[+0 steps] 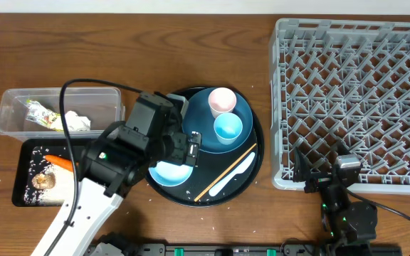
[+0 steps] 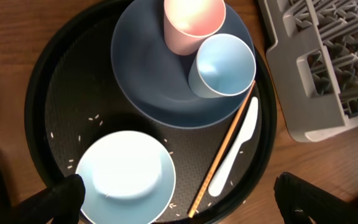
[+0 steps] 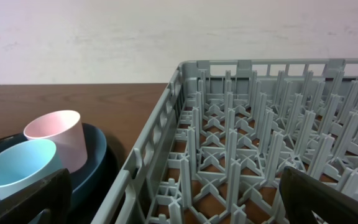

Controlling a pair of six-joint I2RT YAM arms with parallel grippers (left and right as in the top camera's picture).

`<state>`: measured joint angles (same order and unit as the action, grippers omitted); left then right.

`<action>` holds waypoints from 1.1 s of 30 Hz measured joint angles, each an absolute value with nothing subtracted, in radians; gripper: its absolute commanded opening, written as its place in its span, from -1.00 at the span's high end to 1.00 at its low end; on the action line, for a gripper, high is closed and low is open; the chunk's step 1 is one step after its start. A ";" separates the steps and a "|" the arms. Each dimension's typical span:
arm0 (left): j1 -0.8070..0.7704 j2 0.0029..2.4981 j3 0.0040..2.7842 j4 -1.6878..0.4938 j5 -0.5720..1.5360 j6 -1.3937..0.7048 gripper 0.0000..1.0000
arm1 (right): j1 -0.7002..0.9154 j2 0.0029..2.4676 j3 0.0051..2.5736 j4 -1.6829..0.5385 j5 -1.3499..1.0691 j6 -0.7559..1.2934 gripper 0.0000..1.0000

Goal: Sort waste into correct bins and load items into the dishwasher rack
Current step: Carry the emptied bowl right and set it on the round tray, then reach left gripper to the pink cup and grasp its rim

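My left gripper (image 1: 188, 146) (image 2: 188, 202) hangs open over the round black tray, its fingers well above the white and light-blue bowl (image 1: 169, 172) (image 2: 126, 177) without touching it. Behind the bowl, a pink cup (image 1: 223, 99) (image 2: 193, 22) and a light blue cup (image 1: 228, 128) (image 2: 222, 65) stand on the dark-blue plate (image 1: 198, 117) (image 2: 142, 74). A chopstick (image 1: 223, 174) (image 2: 222, 149) and a white knife (image 1: 237, 174) (image 2: 235, 149) lie beside them. Rice grains (image 2: 92, 118) dot the tray. My right gripper (image 1: 326, 174) (image 3: 179, 205) is open and empty at the grey rack's (image 1: 276, 107) (image 3: 160, 130) front-left corner.
The round black tray (image 1: 258, 153) (image 2: 42, 93) sits left of the rack. The clear tub (image 1: 13, 114) holds a wrapper (image 1: 40, 114) and crumpled paper (image 1: 77, 122). The flat black tray (image 1: 27, 153) holds a carrot (image 1: 61, 163) and a brown lump (image 1: 43, 181).
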<state>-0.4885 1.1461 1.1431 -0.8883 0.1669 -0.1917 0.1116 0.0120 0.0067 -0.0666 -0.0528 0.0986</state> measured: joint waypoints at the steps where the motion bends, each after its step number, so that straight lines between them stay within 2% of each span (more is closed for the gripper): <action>1: -0.488 1.147 1.143 -0.892 0.169 -0.192 -0.96 | 0.112 0.012 0.007 -0.067 -0.052 0.099 -0.99; 11: -0.488 1.151 1.143 -0.807 0.185 -0.207 -1.00 | 0.112 0.012 0.007 -0.067 -0.052 0.099 -0.97; 13: -0.488 1.158 1.143 -0.738 0.207 -0.215 -0.74 | 0.112 0.012 0.007 -0.067 -0.052 0.099 -0.98; 18: -0.488 1.234 1.143 -0.559 0.221 -0.300 -0.73 | 0.112 0.012 0.007 -0.067 -0.053 0.099 -0.99; 23: -0.488 1.393 1.143 -0.366 0.205 -0.421 -0.47 | 0.112 0.012 0.007 -0.067 -0.052 0.099 -0.98; 28: -0.488 1.575 1.143 -0.231 0.203 -0.473 -0.42 | 0.112 0.012 0.007 -0.067 -0.052 0.099 -0.98; 33: -0.488 1.700 1.143 -0.200 0.176 -0.515 -0.41 | 0.112 0.012 0.007 -0.067 -0.053 0.099 -0.98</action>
<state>-0.4885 1.7004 1.1431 -0.2005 0.1757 -0.5152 0.1116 0.0120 0.0067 -0.0669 -0.0528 0.0986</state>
